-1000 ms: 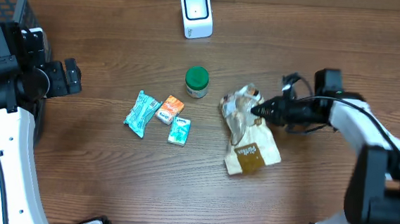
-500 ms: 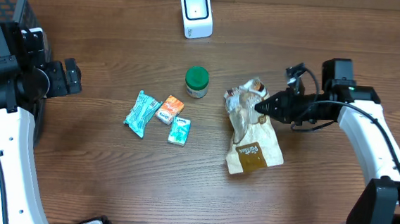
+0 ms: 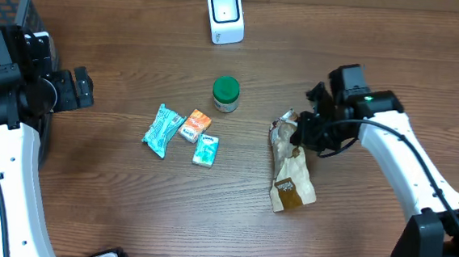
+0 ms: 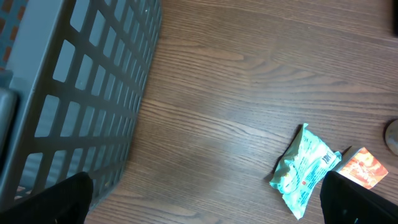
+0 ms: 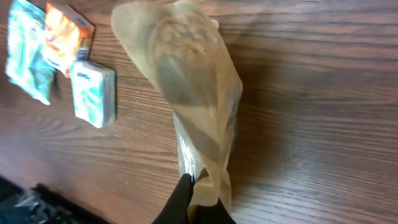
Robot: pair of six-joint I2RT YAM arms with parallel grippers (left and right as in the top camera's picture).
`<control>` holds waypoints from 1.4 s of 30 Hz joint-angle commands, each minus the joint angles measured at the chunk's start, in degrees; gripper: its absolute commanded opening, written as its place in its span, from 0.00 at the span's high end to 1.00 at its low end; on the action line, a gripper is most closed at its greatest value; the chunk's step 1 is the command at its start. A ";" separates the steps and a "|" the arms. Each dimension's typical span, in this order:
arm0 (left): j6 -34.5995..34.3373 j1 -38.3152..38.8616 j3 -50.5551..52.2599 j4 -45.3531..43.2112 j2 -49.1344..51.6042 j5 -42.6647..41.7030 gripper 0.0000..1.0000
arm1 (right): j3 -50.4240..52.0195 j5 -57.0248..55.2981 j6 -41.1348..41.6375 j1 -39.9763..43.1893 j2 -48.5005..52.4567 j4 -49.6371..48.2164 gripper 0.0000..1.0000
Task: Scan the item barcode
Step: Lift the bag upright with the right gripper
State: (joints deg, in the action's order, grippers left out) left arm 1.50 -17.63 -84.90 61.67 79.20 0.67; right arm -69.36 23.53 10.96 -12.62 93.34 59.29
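Bearing white scanner (image 3: pixel 225 15): wood-grain tabletop (image 3: pixel 126 210)

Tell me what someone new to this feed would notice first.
The right claw, shut on the top end of a crinkled tan snack bag right of centre, draws the eye first. Next comes the white scanner standing at the far edge of the table. After that, the green-lidded jar sits mid-table, with three small packets lying to its near left.
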 commanded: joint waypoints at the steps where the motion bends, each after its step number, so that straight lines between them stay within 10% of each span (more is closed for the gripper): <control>1: 0.66 0.13 -0.33 -0.20 0.20 -0.48 0.00 | -0.42 -3.87 4.37 -3.96 1.16 -1.60 0.96; 10: 0.66 0.13 -0.33 -0.20 0.20 -0.48 0.00 | 4.42 -1.14 7.32 -11.63 7.76 -7.91 0.69; 22: 0.66 0.13 -0.33 -0.20 0.20 -0.48 0.01 | 2.05 2.03 6.60 -10.51 7.45 -8.41 0.96; 42: 0.66 0.13 -0.33 -0.20 0.20 -0.48 0.00 | -0.26 53.55 -12.83 7.28 -1.73 -8.70 0.96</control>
State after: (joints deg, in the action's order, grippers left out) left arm 1.50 -17.63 -84.90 61.67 79.20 0.67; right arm -68.25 62.41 3.14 -6.70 92.92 50.65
